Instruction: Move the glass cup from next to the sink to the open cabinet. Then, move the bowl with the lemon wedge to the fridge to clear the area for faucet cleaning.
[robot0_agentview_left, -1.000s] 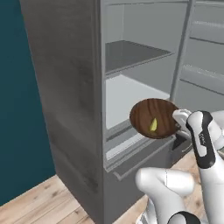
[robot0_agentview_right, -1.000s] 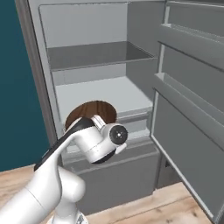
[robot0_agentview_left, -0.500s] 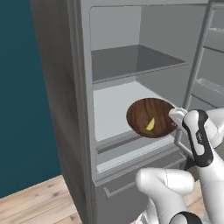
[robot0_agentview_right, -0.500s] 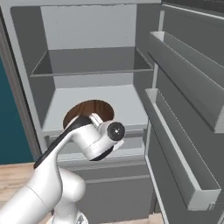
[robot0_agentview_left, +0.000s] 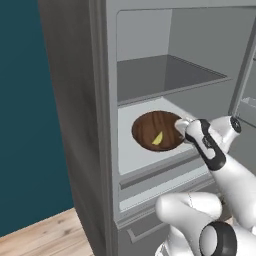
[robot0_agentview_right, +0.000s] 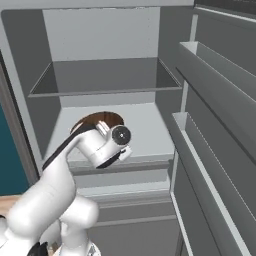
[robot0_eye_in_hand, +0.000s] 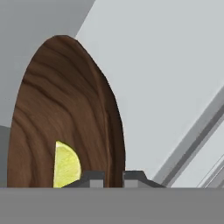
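A dark wooden bowl (robot0_agentview_left: 152, 127) with a yellow lemon wedge (robot0_agentview_left: 157, 139) in it hangs just over the pale lower shelf (robot0_agentview_left: 131, 159) inside the open fridge (robot0_agentview_left: 75, 100). My gripper (robot0_agentview_left: 180, 129) is shut on the bowl's right rim. From the right base view, the bowl (robot0_agentview_right: 100, 119) peeks out behind the white hand, above the same shelf (robot0_agentview_right: 150, 132). In the hand view the bowl (robot0_eye_in_hand: 65, 109) and the wedge (robot0_eye_in_hand: 66, 166) lie close ahead, with the gripper (robot0_eye_in_hand: 113, 177) pinching the rim. Whether the bowl touches the shelf I cannot tell.
A dark upper shelf (robot0_agentview_right: 110, 82) spans the fridge above the bowl. The open door with its long racks (robot0_agentview_right: 215, 165) stands to the right. A drawer front (robot0_agentview_left: 165, 187) sits below the lower shelf. A teal wall (robot0_agentview_left: 30, 125) and wood floor (robot0_agentview_left: 45, 235) lie left of the fridge.
Both base views have closed in on the fridge, so the camera moved. The bowl, still gripped, has gone from in front of the fridge to over its lower shelf.
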